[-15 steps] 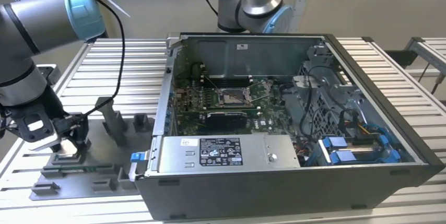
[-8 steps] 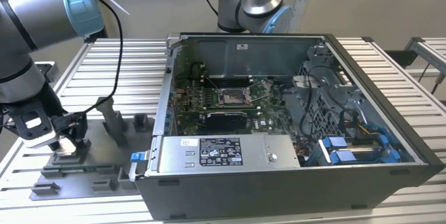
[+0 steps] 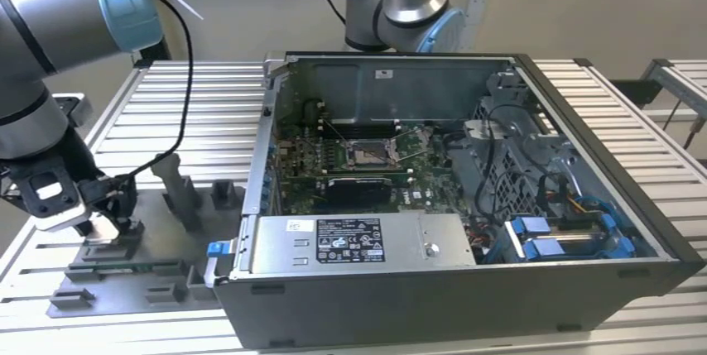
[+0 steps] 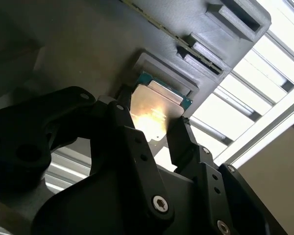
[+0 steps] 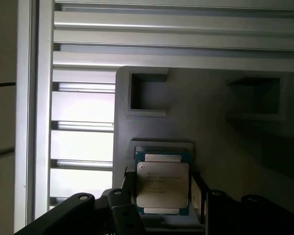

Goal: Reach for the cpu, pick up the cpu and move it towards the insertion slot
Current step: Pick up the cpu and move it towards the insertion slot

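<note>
Currently pincer (image 5: 161, 205) narrow, straddling cpu (image 5: 162, 183); grip contact: cannot tell. Cpu lies flat in grey fixture (image 5: 220, 122) recess. Insertion slot (image 3: 366, 153) well apart from pincer, inside PC case (image 3: 442, 297).

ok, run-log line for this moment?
phase: grasp | tool: astride cpu | cpu: seated in grey fixture | insertion slot: apart, inside open case

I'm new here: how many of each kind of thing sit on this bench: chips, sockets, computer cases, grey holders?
cpu: 1
insertion slot: 1
computer case: 1
grey fixture plate: 1
Total: 4
</note>
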